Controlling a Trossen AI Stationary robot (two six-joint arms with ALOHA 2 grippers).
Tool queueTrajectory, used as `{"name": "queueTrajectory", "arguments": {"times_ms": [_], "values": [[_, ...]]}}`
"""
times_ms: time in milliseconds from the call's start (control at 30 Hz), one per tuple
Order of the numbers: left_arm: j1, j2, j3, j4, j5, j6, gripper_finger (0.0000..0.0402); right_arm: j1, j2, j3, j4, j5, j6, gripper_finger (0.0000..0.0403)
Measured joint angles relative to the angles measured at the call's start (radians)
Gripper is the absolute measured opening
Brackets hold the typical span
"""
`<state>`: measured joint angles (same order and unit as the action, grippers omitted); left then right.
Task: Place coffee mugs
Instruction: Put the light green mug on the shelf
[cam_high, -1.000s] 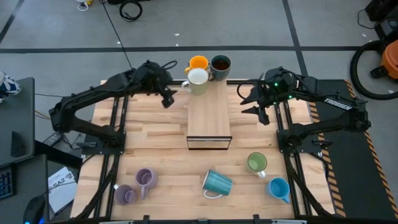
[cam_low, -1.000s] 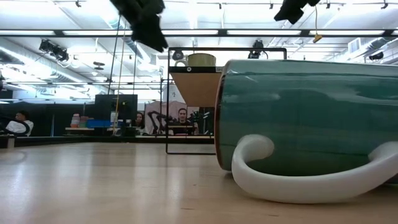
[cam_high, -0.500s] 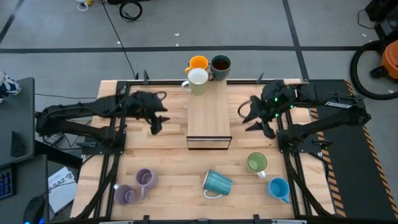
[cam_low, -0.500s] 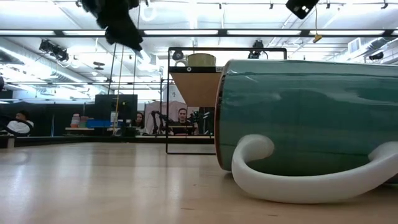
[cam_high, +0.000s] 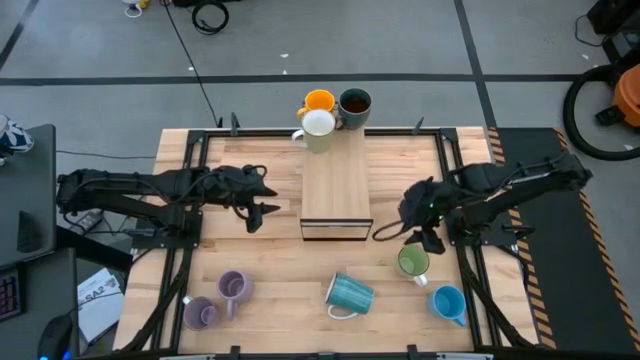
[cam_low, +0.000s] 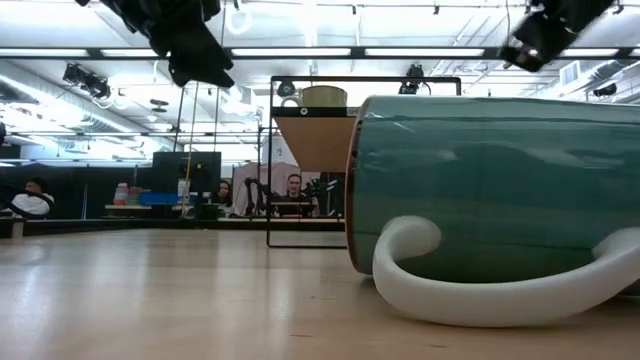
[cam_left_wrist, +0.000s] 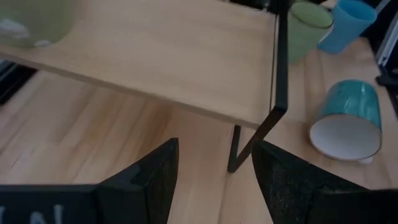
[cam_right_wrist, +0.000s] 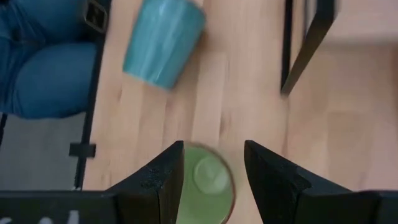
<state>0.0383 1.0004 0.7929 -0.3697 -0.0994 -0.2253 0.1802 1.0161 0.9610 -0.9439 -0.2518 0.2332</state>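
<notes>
The green mug (cam_high: 412, 261) stands upright on the table (cam_high: 260, 260) directly under the right gripper (cam_high: 428, 238), its round mouth showing between that gripper's two spread fingers (cam_right_wrist: 163, 180) in the right wrist view, where the mug (cam_right_wrist: 207, 182) is not yet touched by either finger. Just beyond it from the gripper, toward the table's near right corner, the bright blue mug (cam_high: 449, 303) stands upright, and in the right wrist view the same mug (cam_right_wrist: 163, 42) sits next to a person's blue-clad leg (cam_right_wrist: 43, 65) at the table's edge. The ribbed teal mug (cam_high: 349, 294) lies on its side off to the gripper's inner side, its white handle (cam_low: 500, 285) resting on the wood and filling the low view. The wooden shelf (cam_high: 336, 185) with its black frame stands between the two grippers; at its far end the pale yellow-green mug (cam_high: 318, 128) sits on the shelf, with the orange mug (cam_high: 319, 101) and the dark teal mug (cam_high: 354, 103) just behind it. The left gripper (cam_high: 262, 203) hangs beside the shelf's left side with its fingers (cam_left_wrist: 149, 180) spread and holding nothing, the shelf's corner post (cam_left_wrist: 252, 140) ahead of it. The two lilac mugs (cam_high: 218, 300) lie near each other well away from the left gripper, at the near left part of the table.
</notes>
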Motion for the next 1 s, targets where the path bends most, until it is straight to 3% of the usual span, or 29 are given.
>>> {"name": "queueTrajectory", "arguments": {"times_ms": [533, 1000], "values": [[-0.003, 0.000, 0.000, 0.015, 0.000, 0.000, 0.0210, 0.103, 0.000, -0.167, 0.003, 0.128, 0.187, 0.0173], [-0.003, 0.000, 0.000, 0.014, 0.000, 0.001, 0.0210, 0.109, 0.003, -0.249, 0.053, 0.114, 0.210, 0.0173]]}}
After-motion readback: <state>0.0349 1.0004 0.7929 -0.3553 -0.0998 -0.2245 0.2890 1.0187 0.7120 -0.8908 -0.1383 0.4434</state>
